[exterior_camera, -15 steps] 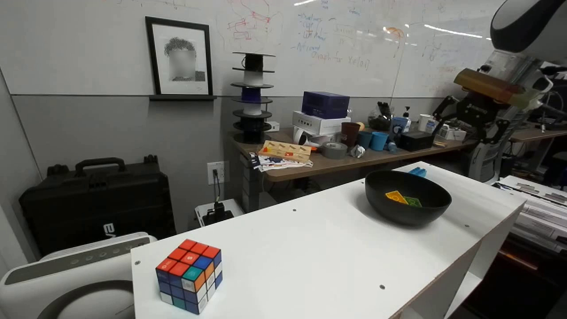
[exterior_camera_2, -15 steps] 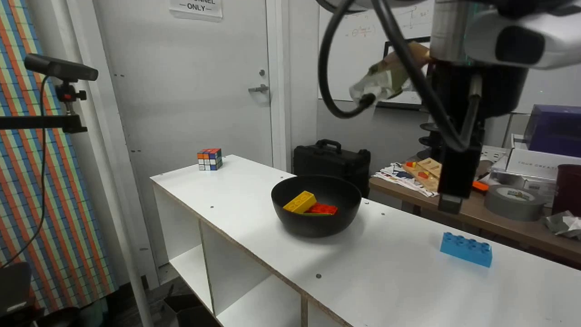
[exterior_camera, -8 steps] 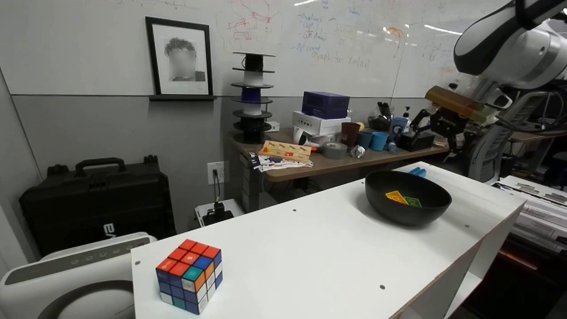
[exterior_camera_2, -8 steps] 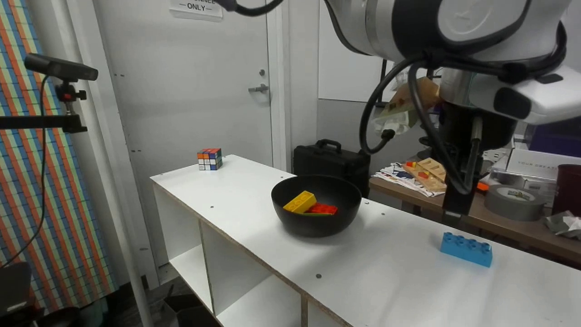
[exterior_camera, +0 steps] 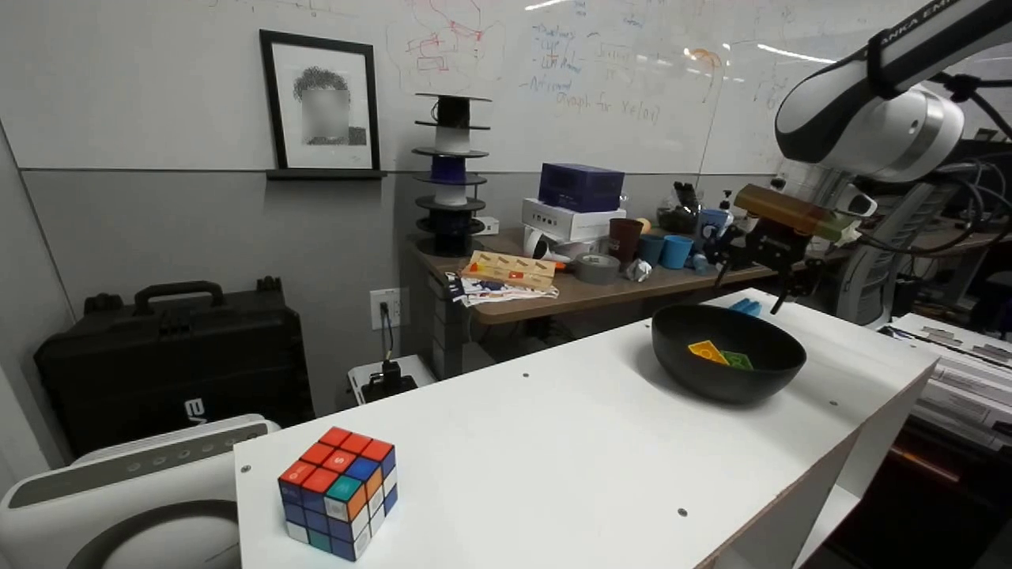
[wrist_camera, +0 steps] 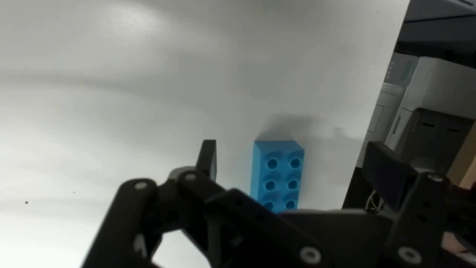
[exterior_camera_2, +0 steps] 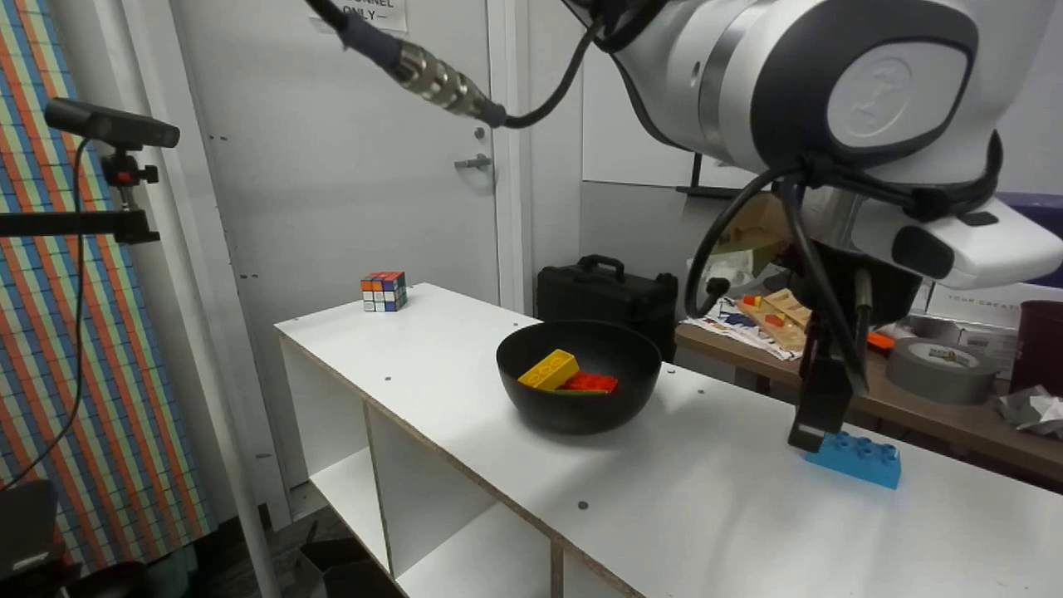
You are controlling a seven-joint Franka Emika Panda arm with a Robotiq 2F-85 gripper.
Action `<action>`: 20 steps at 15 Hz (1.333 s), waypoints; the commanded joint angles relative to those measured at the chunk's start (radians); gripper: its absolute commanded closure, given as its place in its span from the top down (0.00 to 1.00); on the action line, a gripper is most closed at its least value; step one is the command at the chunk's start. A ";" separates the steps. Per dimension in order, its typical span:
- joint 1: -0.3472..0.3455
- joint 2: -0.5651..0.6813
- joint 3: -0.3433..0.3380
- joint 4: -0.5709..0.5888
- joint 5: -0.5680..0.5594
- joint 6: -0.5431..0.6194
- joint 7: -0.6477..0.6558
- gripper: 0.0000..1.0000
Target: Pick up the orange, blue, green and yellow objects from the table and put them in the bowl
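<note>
The blue brick [wrist_camera: 279, 175] lies on the white table, with its near end hidden by the gripper in the wrist view. It also shows in both exterior views [exterior_camera: 745, 307] [exterior_camera_2: 864, 462]. My gripper [wrist_camera: 292, 152] is open and empty above it, one finger on each side and apart from it. In an exterior view a dark finger [exterior_camera_2: 810, 432] covers the brick's left end. The black bowl [exterior_camera_2: 573, 415] stands on the table and holds a yellow brick [exterior_camera_2: 550, 370], an orange-red brick [exterior_camera_2: 591, 382] and a partly hidden green brick [exterior_camera_2: 585, 392].
A puzzle cube [exterior_camera: 337, 494] stands at the far end of the table from my gripper. A brown desk [exterior_camera: 545, 308] with cups, boxes and a tape roll [exterior_camera_2: 942, 370] runs behind the table. The table's edge passes near my right finger in the wrist view.
My gripper has come down and across towards the blue brick from higher up, staying open. The brick, the bowl and its contents have not moved.
</note>
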 commanded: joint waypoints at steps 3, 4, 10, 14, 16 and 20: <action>-0.005 0.090 -0.029 0.126 -0.043 -0.052 0.034 1.00; -0.006 0.102 -0.032 0.140 -0.049 -0.054 0.038 1.00; -0.004 0.122 -0.025 0.173 -0.076 -0.104 0.022 0.58; 0.032 0.059 -0.033 0.101 -0.103 -0.082 0.025 0.27; 0.059 0.011 -0.039 0.046 -0.123 -0.064 0.026 0.13; 0.143 -0.161 -0.038 -0.157 -0.177 -0.008 0.012 0.11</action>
